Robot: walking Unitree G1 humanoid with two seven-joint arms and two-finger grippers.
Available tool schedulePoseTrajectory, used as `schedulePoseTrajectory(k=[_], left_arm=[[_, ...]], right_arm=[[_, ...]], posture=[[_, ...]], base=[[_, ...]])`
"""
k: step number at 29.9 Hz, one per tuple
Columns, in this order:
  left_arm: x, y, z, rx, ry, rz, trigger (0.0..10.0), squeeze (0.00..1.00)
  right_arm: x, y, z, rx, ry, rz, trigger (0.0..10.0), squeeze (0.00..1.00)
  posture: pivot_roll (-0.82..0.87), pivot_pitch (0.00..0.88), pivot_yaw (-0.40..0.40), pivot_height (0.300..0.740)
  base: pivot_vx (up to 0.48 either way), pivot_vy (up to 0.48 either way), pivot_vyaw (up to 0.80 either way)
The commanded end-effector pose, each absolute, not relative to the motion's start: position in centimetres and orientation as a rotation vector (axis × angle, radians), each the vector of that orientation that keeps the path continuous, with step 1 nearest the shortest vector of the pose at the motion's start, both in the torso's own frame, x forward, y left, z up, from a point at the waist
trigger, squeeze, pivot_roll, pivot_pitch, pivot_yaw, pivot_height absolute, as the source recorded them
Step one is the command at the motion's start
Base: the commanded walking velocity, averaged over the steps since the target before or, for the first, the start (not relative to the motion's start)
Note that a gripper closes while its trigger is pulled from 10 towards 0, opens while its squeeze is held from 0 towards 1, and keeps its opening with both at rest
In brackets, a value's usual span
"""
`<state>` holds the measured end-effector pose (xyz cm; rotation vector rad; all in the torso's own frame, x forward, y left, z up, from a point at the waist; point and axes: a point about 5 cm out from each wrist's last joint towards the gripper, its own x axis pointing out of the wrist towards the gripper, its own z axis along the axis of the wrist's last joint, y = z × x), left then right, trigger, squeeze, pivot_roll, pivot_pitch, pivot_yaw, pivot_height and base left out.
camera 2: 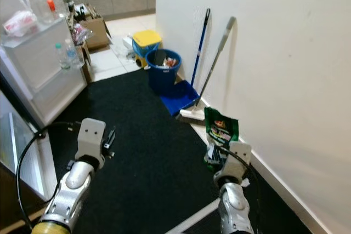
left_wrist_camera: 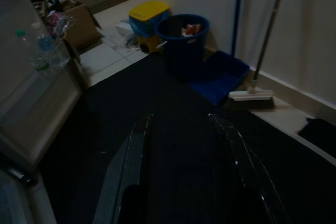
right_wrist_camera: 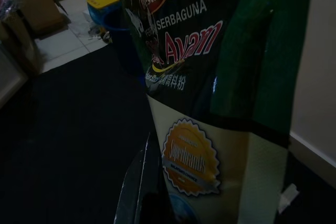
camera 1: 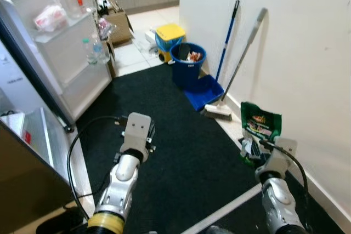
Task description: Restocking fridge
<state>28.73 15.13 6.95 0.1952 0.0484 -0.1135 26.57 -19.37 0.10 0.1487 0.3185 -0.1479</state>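
Left eye view: my right hand (camera 1: pixel 253 147) pinches a green packet (camera 1: pixel 260 125) upright near the white wall (camera 1: pixel 307 69).
My left hand (left_wrist_camera: pixel 184 171) hangs spread over the black mat (camera 1: pixel 175 152), holding nothing. Off to my left, the fridge door (camera 1: pixel 66 53) stands open, bottles (camera 1: pixel 94 50) on its shelf. A blue bin (camera 1: pixel 188 64) sits ahead.

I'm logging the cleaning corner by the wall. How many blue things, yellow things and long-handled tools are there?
Blue: 2, the blue bucket and the blue dustpan
Yellow: 1, the yellow-lidded bin
Long-handled tools: 2, the same blue dustpan and the grey-handled broom
Total: 4
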Motion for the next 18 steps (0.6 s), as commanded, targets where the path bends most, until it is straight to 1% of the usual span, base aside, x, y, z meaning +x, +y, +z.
schedulePoseTrajectory(k=[1,5,18], left_arm=[[28.67,14.80,6.75,0.206,0.057,-0.132,10.0,0.00],[28.68,14.79,6.73,0.206,0.057,-0.132,10.0,0.00],[28.69,14.79,6.70,0.208,0.058,-0.134,10.0,0.00]], right_arm=[[26.79,-19.90,0.58,0.152,0.287,-0.169,10.0,0.00],[26.83,-20.17,0.56,0.195,0.289,-0.193,10.0,0.00],[26.95,-20.12,0.71,0.176,0.283,-0.178,10.0,0.00]], posture=[[-0.03,0.032,-0.062,0.740],[-0.03,0.030,-0.061,0.740],[-0.03,0.028,-0.062,0.740]], base=[[0.322,0.000,0.00],[0.323,0.000,0.00],[0.325,0.000,0.00]])
